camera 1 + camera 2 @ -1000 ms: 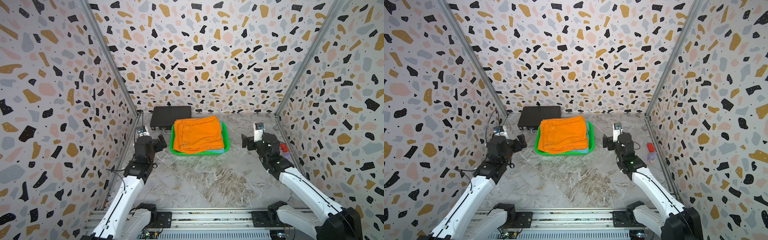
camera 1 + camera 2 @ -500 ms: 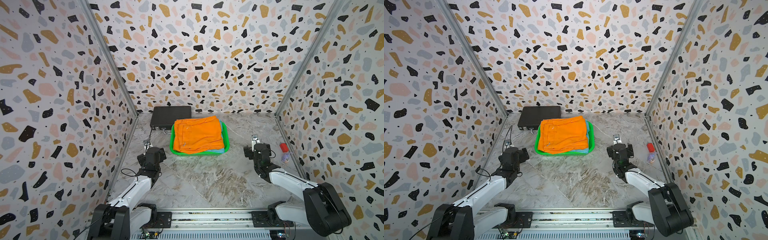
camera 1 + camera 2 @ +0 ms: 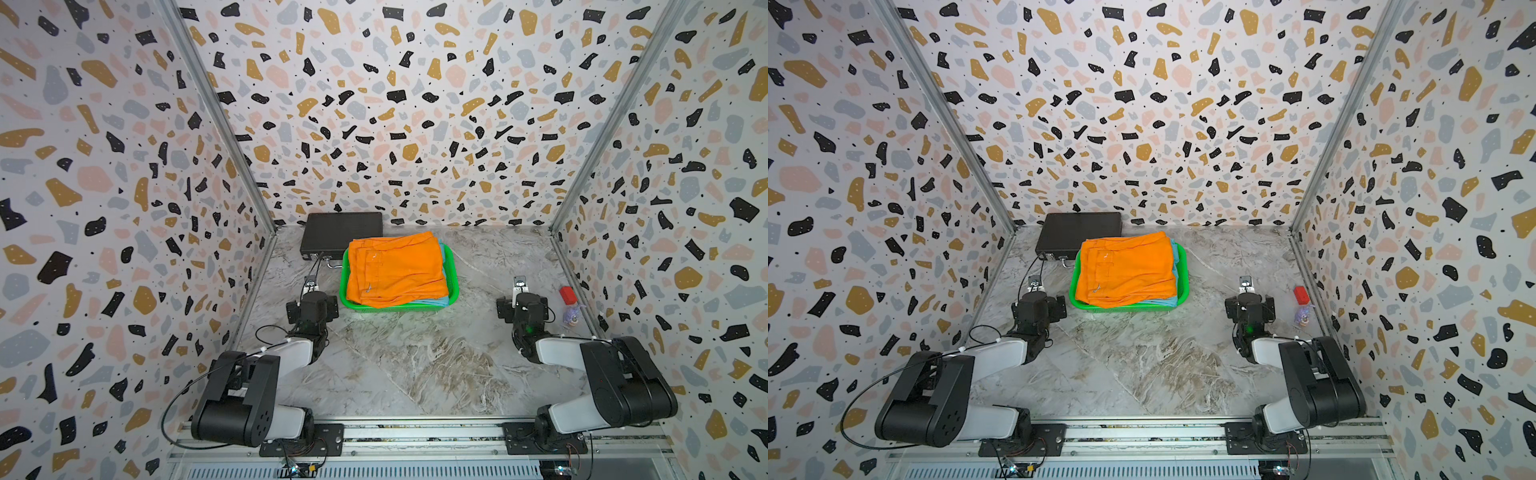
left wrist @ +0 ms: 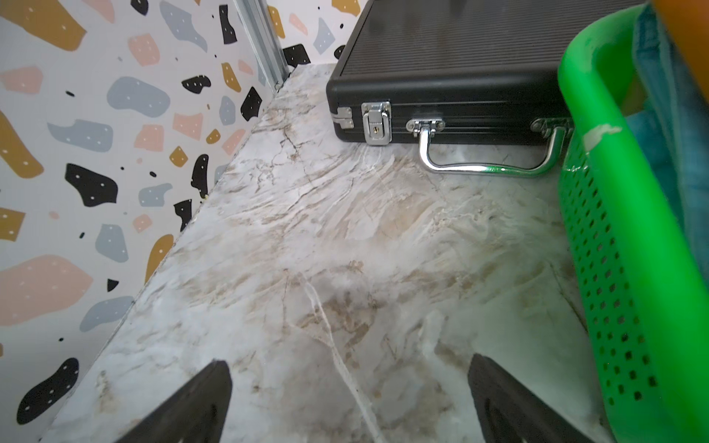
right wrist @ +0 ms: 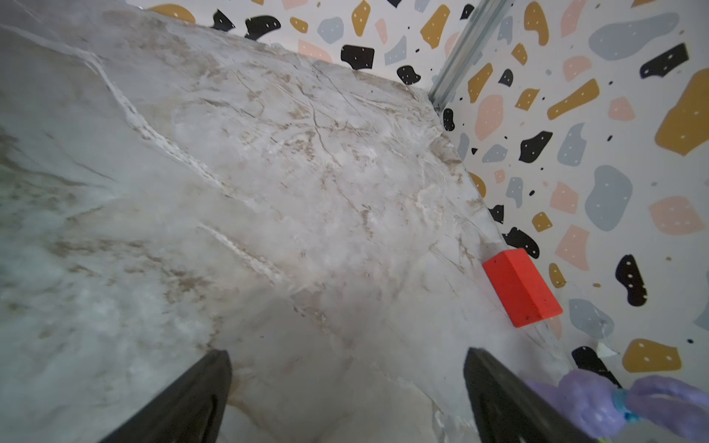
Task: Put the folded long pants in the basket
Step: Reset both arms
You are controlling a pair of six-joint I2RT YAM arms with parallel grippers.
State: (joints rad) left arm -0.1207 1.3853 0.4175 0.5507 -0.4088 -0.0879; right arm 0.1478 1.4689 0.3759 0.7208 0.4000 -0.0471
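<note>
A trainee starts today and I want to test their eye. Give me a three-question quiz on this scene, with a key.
1. True or false: the orange pants lie topmost in the green basket.
2. The left gripper and right gripper are: A) both shut B) both open and empty C) each holding cloth.
3. Fill in: the red block lies nearest the ___ gripper.
Key: 1 true; 2 B; 3 right.

Black ribbed case [image 3: 340,232] w/ chrome handle [image 4: 452,167] + latch [image 4: 376,122] sits at the back of the marble tabletop [image 3: 415,361]. Red block [image 3: 567,294] & lil purple toy [image 3: 574,314] by the rt terrazzo-print wall [image 3: 685,187], just beside each other.
</note>
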